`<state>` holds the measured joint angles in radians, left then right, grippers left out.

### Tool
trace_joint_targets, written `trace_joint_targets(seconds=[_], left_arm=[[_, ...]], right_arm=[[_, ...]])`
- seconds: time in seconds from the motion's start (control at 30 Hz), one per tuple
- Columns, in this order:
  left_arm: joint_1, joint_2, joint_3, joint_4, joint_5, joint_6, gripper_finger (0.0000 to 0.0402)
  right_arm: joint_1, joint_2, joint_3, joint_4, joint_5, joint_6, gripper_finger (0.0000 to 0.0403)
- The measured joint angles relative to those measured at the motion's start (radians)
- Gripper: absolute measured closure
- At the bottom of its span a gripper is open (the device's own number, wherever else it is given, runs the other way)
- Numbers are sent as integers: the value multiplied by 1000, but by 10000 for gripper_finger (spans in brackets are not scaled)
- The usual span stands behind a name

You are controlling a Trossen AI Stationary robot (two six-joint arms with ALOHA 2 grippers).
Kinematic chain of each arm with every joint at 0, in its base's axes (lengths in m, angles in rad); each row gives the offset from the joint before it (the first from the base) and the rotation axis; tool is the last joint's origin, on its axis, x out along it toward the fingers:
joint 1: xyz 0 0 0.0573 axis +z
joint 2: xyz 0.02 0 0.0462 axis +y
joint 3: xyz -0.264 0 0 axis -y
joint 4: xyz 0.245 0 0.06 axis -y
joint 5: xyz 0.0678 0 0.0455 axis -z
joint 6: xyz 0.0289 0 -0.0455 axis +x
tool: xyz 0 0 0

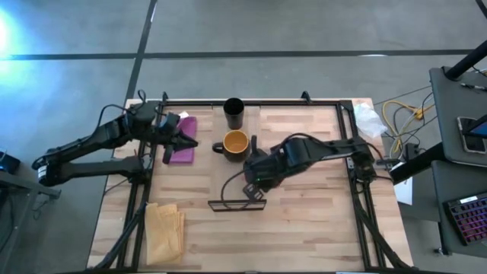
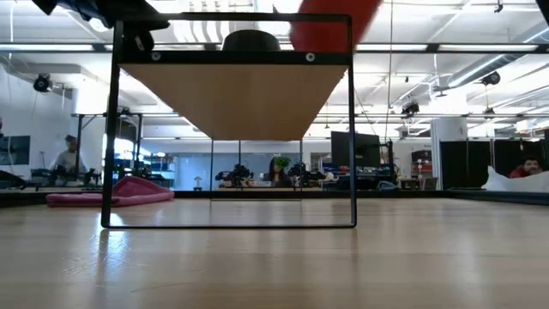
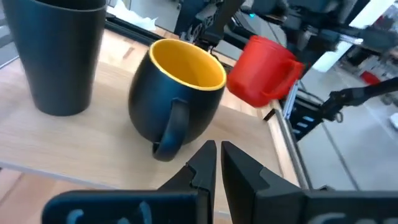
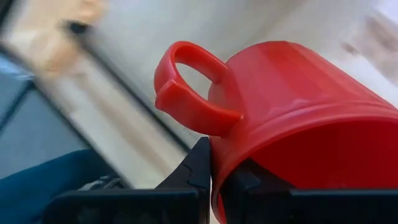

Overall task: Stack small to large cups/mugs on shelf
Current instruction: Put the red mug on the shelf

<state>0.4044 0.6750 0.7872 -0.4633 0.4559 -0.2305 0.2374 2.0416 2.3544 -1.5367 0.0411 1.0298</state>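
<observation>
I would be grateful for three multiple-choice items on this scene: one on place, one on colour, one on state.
1. The black tumbler stands:
A. on the shelf
B. on the pink cloth
C. on the floor

2. The inside of the dark mug is:
A. white
B. yellow
C. green

3. The right gripper is:
A. open and empty
B. shut on the red mug
C. out of view

Answers: 1 A, it stands on the board beside the dark mug. 2 B, the left wrist view shows it. 3 B, the fingers pinch its rim.

Tumbler (image 1: 233,113) behind mug (image 1: 235,144); cloth (image 1: 183,139) left; wire frame (image 1: 236,203) in front.
</observation>
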Motion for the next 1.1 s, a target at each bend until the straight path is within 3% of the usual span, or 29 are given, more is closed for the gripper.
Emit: trace_joint_targets(seconds=[0.27, 0.47, 0.67, 0.9, 1.1], left_arm=[[-95, 5, 0, 38, 30, -157, 391], [-222, -11, -1, 197, -11, -284, 391], [-372, -23, -1, 209, -79, -344, 391], [-622, 27, 20, 218, -297, -374, 392], [-755, 119, 33, 219, -383, -393, 392]], right_arm=[[23, -10, 1, 151, 5, -83, 394], [28, 12, 1, 223, 1, -115, 394], [26, 59, 0, 235, -3, -122, 394], [24, 88, 0, 317, -41, -138, 392], [1, 91, 2, 352, -47, -143, 392]])
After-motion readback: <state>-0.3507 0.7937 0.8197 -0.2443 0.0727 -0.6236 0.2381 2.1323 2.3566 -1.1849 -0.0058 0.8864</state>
